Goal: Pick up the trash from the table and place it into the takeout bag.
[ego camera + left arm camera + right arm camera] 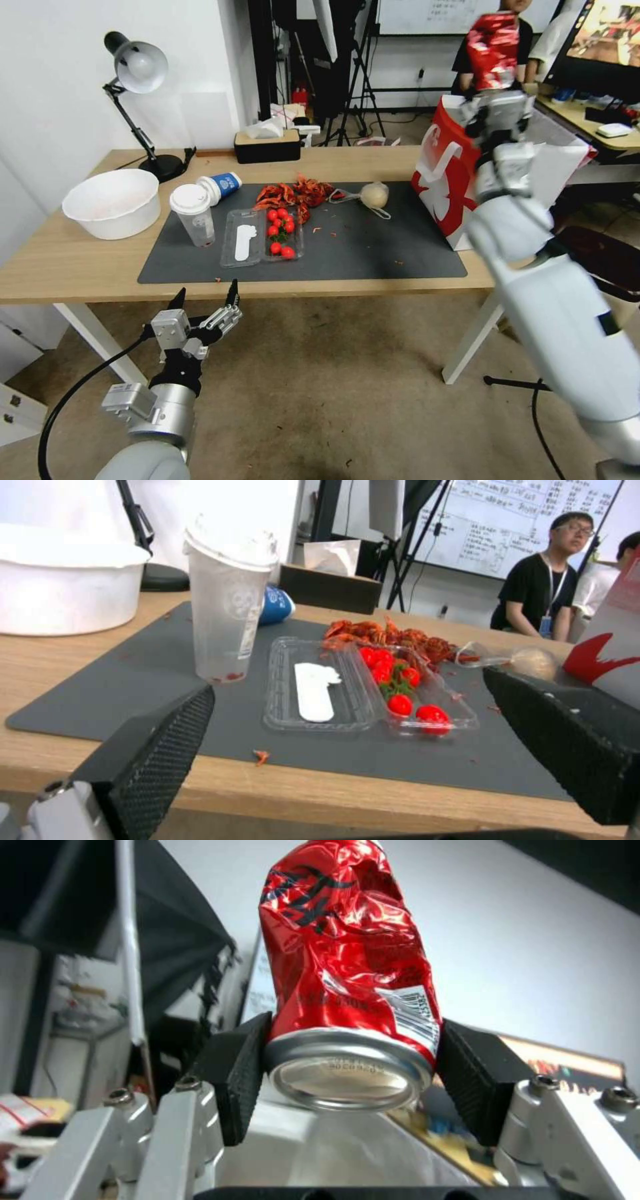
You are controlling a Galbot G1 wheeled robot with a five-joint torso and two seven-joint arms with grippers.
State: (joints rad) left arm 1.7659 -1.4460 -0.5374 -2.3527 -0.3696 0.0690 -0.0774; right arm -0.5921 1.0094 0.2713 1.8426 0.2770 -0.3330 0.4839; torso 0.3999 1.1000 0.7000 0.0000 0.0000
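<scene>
My right gripper (495, 90) is raised high and shut on a crushed red drink can (493, 48), held upright over the open top of the white-and-red takeout bag (443, 180). The right wrist view shows the can (347, 965) squeezed between both black pads (240, 1075). On the table (80, 267), a dark grey mat (373, 257) carries a clear white-lidded cup (193, 215), a tipped blue-and-white paper cup (221, 186) and a clear tray of cherry tomatoes (263, 237). My left gripper (207, 299) hangs open above the table's front edge, facing the cup (227, 605).
A white round bowl (113, 203) sits at the table's left end, with a desk lamp (137, 67) and a black tissue box (267, 145) behind. Red crayfish shells (297, 193) and a knotted plastic bag (373, 195) lie mid-mat. People sit beyond the bag.
</scene>
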